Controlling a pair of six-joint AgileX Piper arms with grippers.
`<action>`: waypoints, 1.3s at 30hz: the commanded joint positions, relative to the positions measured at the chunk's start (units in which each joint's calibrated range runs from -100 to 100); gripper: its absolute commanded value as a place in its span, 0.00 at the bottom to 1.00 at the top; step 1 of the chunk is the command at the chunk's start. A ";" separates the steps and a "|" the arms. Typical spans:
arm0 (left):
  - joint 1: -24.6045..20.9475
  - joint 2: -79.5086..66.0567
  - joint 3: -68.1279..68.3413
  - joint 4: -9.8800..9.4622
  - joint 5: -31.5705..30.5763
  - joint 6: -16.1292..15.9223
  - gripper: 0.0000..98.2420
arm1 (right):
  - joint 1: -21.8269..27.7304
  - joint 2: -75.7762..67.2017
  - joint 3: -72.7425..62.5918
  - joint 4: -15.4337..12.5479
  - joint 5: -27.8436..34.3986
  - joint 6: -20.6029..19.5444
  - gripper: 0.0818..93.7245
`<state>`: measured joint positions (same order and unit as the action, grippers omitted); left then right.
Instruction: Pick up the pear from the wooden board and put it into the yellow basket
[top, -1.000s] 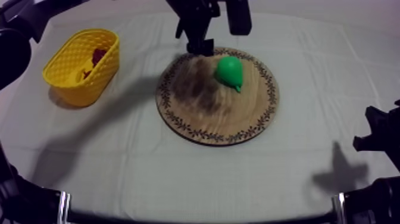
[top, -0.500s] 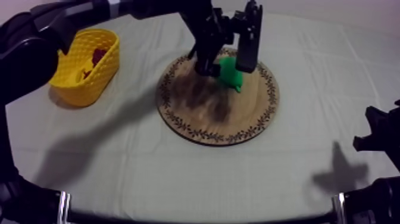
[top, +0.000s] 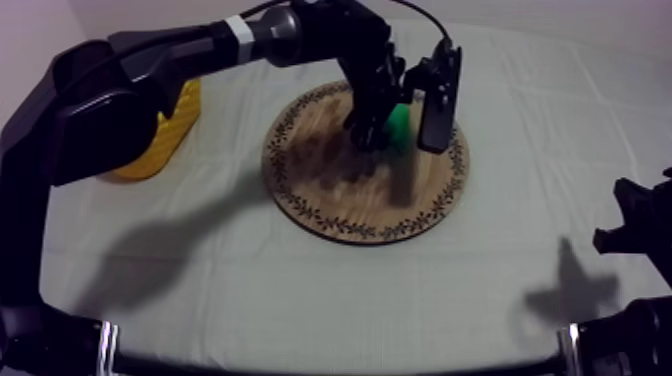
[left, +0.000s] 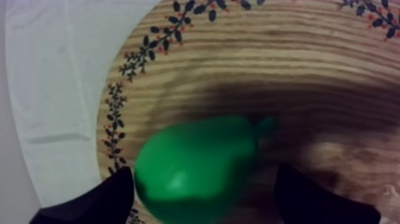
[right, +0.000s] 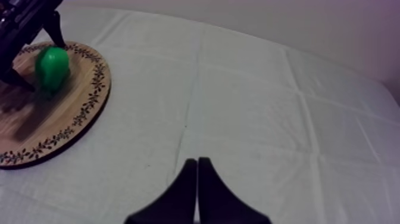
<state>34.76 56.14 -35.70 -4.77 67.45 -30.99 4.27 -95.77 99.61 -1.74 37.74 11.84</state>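
My left gripper (left: 205, 196) is down on the board (top: 340, 200), arm reaching in from the far left; fingers spread, released, holding nothing. The pear (left: 196, 167) lies on its side between them, resting on the wood; one finger is right at its skin, the other stands apart from it. From above, the pear is on the far right part of the board, inside the patterned rim. The basket (top: 178, 125) sits on the cloth (top: 300, 290) at the far left, left of the board, partly hidden behind my left arm. My right gripper (right: 197, 179) is clenched into a narrow wedge with nothing in it; it hangs low at the near right over bare cloth, well apart from the board.
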 joint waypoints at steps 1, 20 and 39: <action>0.01 1.37 -1.30 -0.13 -0.22 -0.06 0.86 | 0.01 0.01 0.05 0.01 0.00 0.01 0.00; -0.59 4.39 -5.03 0.35 -0.04 -0.19 0.54 | 0.01 0.01 0.05 0.01 0.00 0.01 0.00; -6.25 -20.80 8.90 3.02 7.89 0.82 0.48 | 0.01 0.01 0.05 0.01 0.00 0.01 0.00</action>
<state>29.32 39.73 -29.66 -1.86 75.00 -30.32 4.27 -95.77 99.61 -1.74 37.79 11.84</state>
